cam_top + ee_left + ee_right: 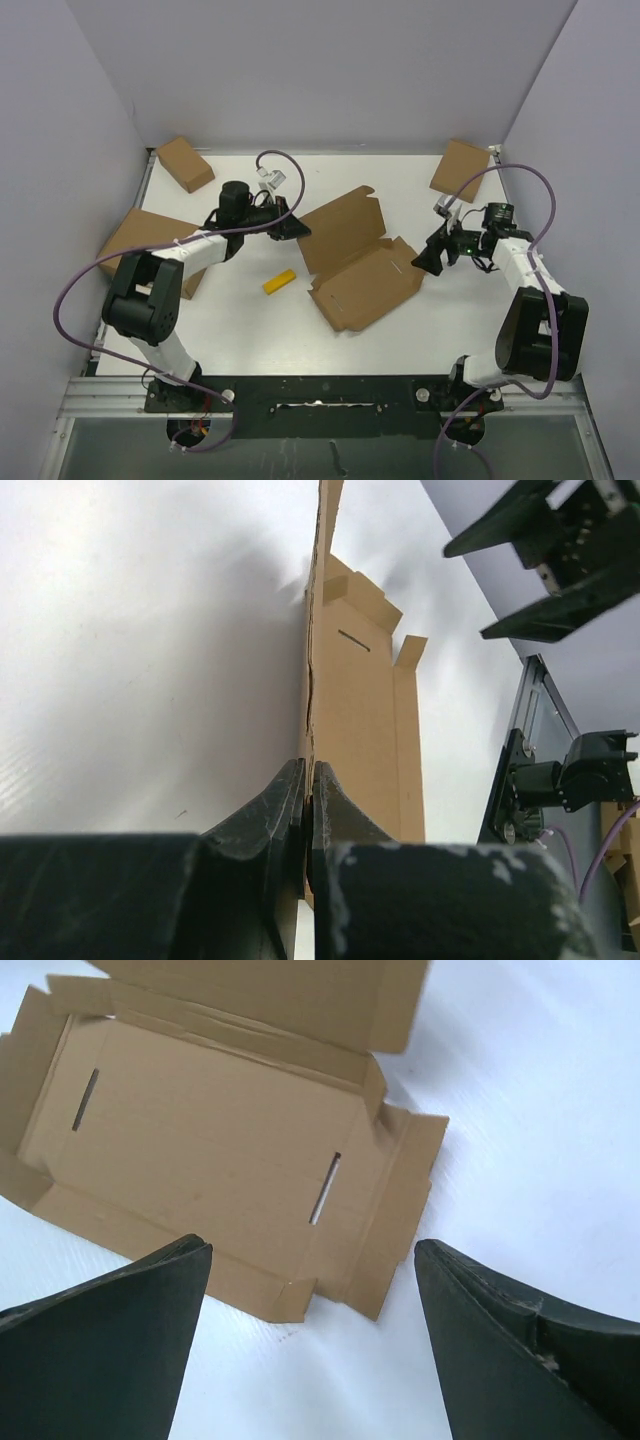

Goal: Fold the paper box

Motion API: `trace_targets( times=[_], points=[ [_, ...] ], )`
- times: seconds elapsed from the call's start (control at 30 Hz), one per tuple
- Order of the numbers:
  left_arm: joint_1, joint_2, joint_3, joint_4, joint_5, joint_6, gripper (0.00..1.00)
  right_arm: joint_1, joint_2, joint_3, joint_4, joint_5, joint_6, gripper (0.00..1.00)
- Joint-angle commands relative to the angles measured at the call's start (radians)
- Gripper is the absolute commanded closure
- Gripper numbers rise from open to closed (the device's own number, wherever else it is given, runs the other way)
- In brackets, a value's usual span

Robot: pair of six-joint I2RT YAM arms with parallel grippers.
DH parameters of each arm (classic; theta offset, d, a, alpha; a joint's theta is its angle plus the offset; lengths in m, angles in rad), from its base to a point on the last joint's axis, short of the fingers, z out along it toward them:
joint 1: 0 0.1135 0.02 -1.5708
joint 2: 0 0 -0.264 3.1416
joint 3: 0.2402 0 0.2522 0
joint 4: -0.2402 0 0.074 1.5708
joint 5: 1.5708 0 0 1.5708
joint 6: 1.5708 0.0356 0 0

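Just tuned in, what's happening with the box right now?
The left tool is shut on the edge of the paper box, holding its lid panel tilted up. The right tool is open beside the box's right end, holding nothing. The base lies flat, not yet folded. A yellow block lies nearby.

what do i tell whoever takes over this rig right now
Left gripper: fingers shut on the lid panel's edge of the brown corrugated cardboard mailer box.
Right gripper: open, holding nothing, just off the box's right end.
Box lies open between the arms, lid panel tilted up; small yellow rectangular block to its left.
Done: lid panel raised, nothing tucked.
Left: raise walls and flaps, tuck tabs, close lid.
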Motion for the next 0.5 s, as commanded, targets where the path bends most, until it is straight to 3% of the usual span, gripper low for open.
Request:
trace_targets(
  times=[0.0, 0.13, 0.4, 0.47],
  points=[
    [-0.01, -0.132, 0.003, 0.052, 0.042, 0.055, 1.0, -0.045, 0.066, 0.059, 0.06, -0.028, 0.204, 0.15],
    [-0.018, -0.166, 0.002, 0.055, 0.061, 0.08, 1.0, -0.053, 0.167, 0.092, 0.079, 0.036, 0.26, 0.16],
    [-0.034, -0.214, 0.006, 0.041, 0.11, 0.125, 1.0, -0.044, 0.282, 0.205, 0.09, 0.005, 0.298, 0.2],
    [-0.034, -0.222, 0.011, 0.025, 0.115, 0.138, 1.0, -0.039, 0.286, 0.225, 0.075, -0.022, 0.278, 0.25]
  ],
)
